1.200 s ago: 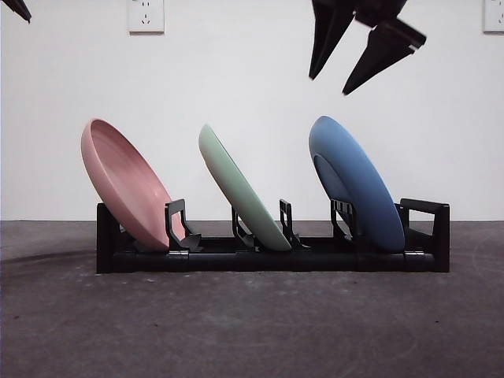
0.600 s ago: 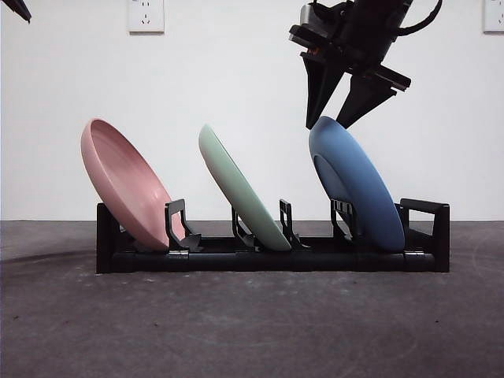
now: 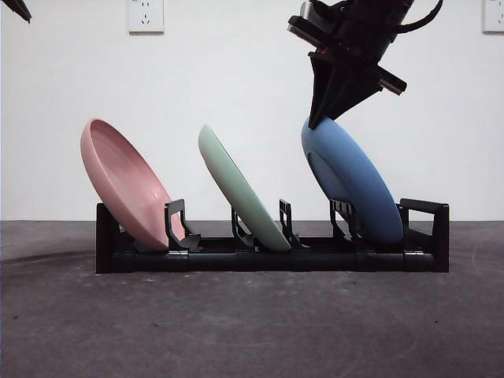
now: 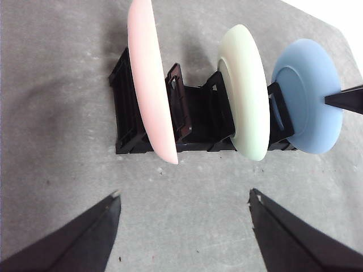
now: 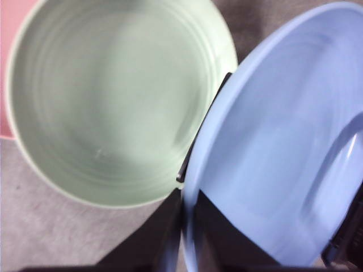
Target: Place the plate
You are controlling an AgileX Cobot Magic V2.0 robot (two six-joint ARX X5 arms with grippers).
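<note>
A black dish rack (image 3: 268, 260) holds three tilted plates: pink (image 3: 126, 181), green (image 3: 240, 189) and blue (image 3: 354, 185). My right gripper (image 3: 319, 118) comes down from above and is shut on the top rim of the blue plate, which sits in the rack's right slot. In the right wrist view the jaws pinch the blue plate's (image 5: 278, 141) edge at my right gripper (image 5: 187, 198), with the green plate (image 5: 113, 96) beside it. My left gripper (image 4: 184, 201) is open and empty, above the table in front of the rack (image 4: 127, 113).
The left arm shows only as a black tip (image 3: 16, 8) at the top left corner of the front view. A white wall with two sockets stands behind. Grey table surface (image 3: 252, 331) lies before the rack.
My right gripper came down onto the blue plate and shut on its top rim. The blue plate's top has shifted slightly to the left.
</note>
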